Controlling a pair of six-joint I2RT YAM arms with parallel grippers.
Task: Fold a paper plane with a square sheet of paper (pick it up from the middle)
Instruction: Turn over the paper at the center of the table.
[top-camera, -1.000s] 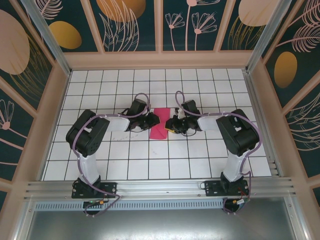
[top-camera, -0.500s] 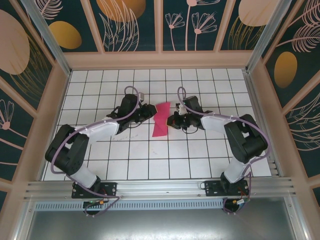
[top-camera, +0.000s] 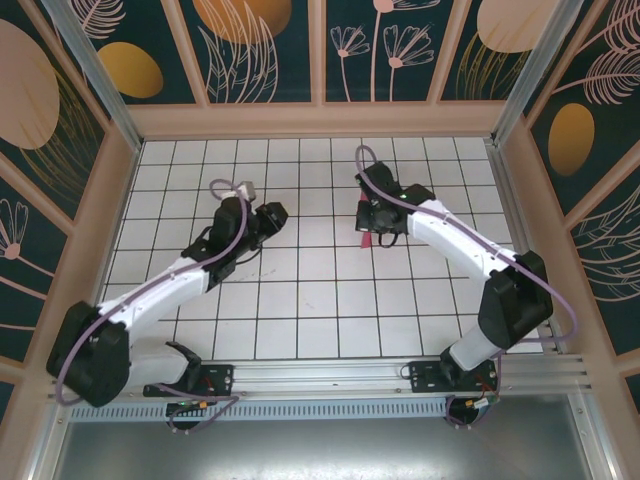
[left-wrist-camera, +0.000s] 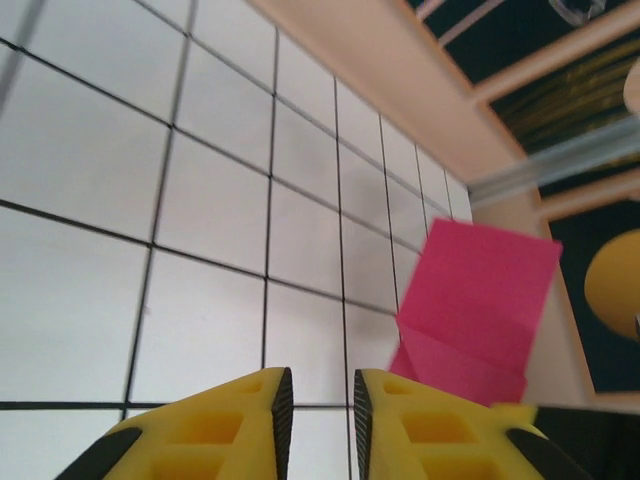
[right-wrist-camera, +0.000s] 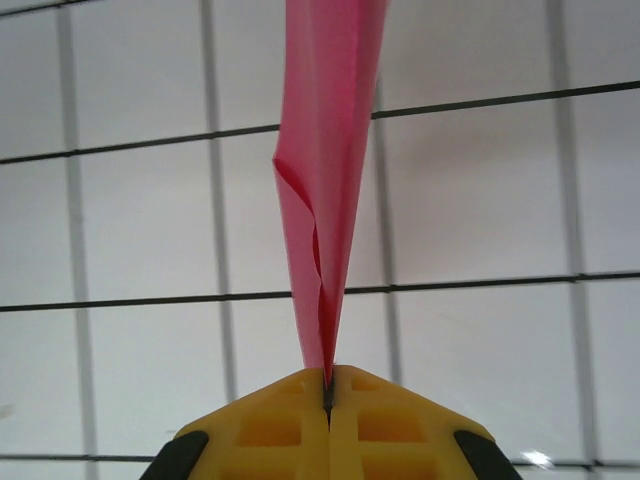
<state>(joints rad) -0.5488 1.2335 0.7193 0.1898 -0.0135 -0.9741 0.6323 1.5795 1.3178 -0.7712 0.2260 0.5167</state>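
Right wrist: narrow folded magenta paper (right-wrist-camera: 325, 150) pinched in right hand (right-wrist-camera: 328, 378).

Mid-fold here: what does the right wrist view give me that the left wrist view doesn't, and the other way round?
Right wrist: the right claw shut on the pink paper, seen edge-on as a narrow folded strip. Left wrist: the left claw, jaws slightly apart and empty, the paper's broad face with a crease across it, and the wooden wall behind. Both: the pink paper against the white gridded table.
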